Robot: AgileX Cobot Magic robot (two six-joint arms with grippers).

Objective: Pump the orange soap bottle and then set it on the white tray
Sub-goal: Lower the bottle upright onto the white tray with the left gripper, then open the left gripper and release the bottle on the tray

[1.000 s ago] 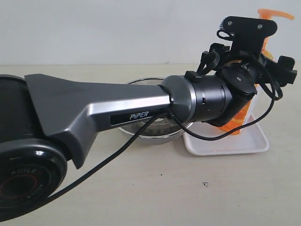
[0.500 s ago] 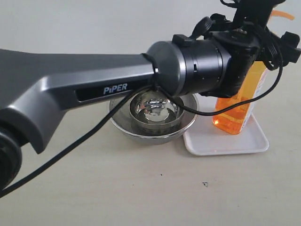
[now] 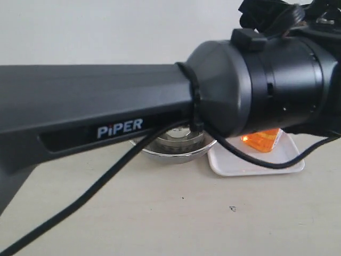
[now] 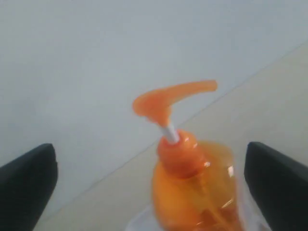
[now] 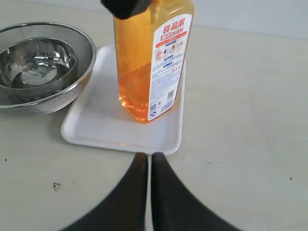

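Note:
The orange soap bottle (image 5: 150, 57) stands upright on the white tray (image 5: 96, 127), label facing the right wrist camera. In the exterior view only the bottle's base (image 3: 262, 140) shows on the tray (image 3: 256, 162), under the big dark left arm (image 3: 160, 106). My left gripper (image 4: 150, 159) is open at the height of the bottle's neck (image 4: 179, 154). Its two black fingers (image 4: 26, 187) stand wide on either side without touching. The orange pump head (image 4: 173, 98) is up on its white stem. My right gripper (image 5: 148, 161) is shut, empty, held above the table, well back from the tray.
A steel bowl set inside a mesh bowl (image 5: 41, 65) sits right beside the tray, partly seen under the arm (image 3: 173, 149). A black cable (image 3: 96, 192) hangs from the left arm over the beige table (image 3: 213, 218). A pale wall stands behind.
The left arm has risen and swung closer to the exterior camera, now hiding most of the bottle. The bottle stays standing on the tray, free of the open jaws.

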